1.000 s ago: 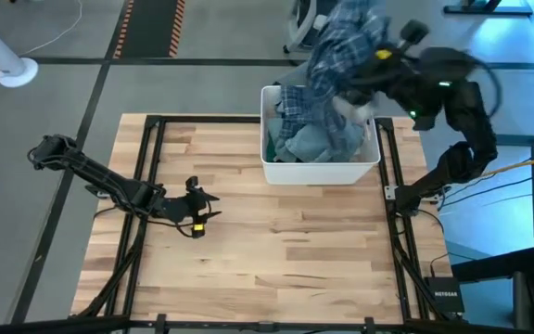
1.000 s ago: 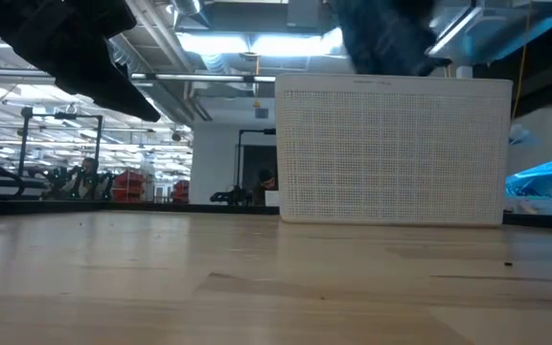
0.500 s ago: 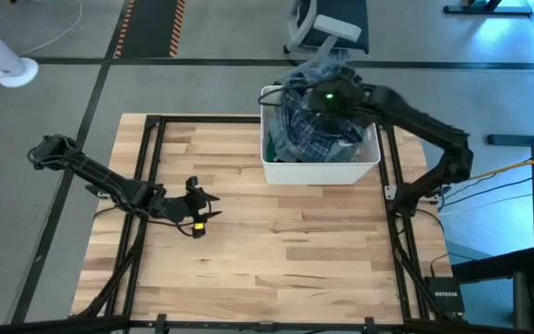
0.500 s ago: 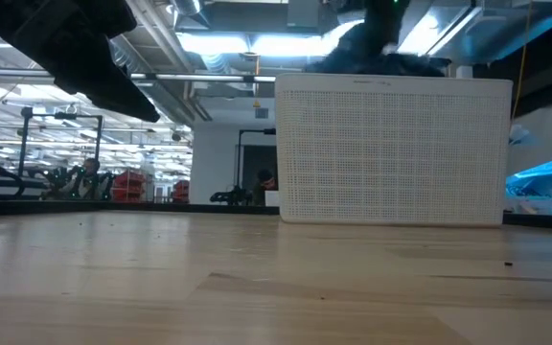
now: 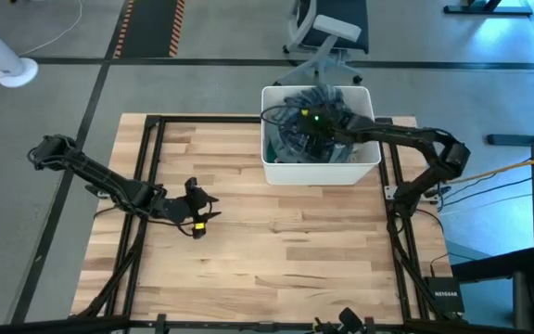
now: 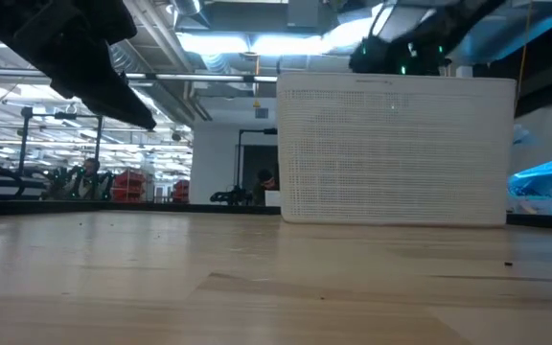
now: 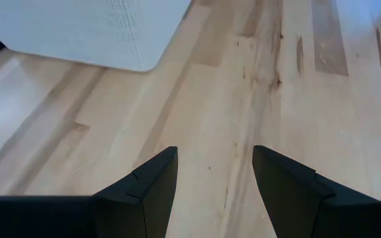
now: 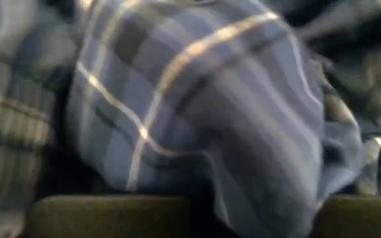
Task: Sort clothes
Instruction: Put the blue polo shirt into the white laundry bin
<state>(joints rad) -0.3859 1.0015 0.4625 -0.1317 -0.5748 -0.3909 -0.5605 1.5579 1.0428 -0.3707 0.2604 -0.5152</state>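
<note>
Down inside the white bin (image 5: pixel 319 173) my right hand (image 5: pixel 315 121) is buried among the clothes (image 5: pixel 297 139), clenched on a fold of dark blue plaid cloth (image 8: pixel 197 112) with pale cross-stripes; the fabric bunches right up against my fingers. From above, the clothes read as one dark, rumpled heap of blue plaid and grey-blue, filling the bin nearly to its rim. I cannot count the separate garments in that heap; only the plaid one stands out clearly. All the clothes I can see lie inside the bin.

My left hand (image 5: pixel 196 208) hangs over the bare wood well away from the bin, toward the left side of the table (image 5: pixel 276 260), its two fingers (image 7: pixel 152 185) partly open with nothing between them.

I count one bin, two arms, and one heap of clothes. The bin stands at the far edge of the table, right of the middle, its mesh-textured wall upright in the low view. Nearer than the bin the whole tabletop is open wood, with a dark frame (image 5: pixel 146 176) running along the edges on both sides. My right arm reaches in over the bin's right rim.
</note>
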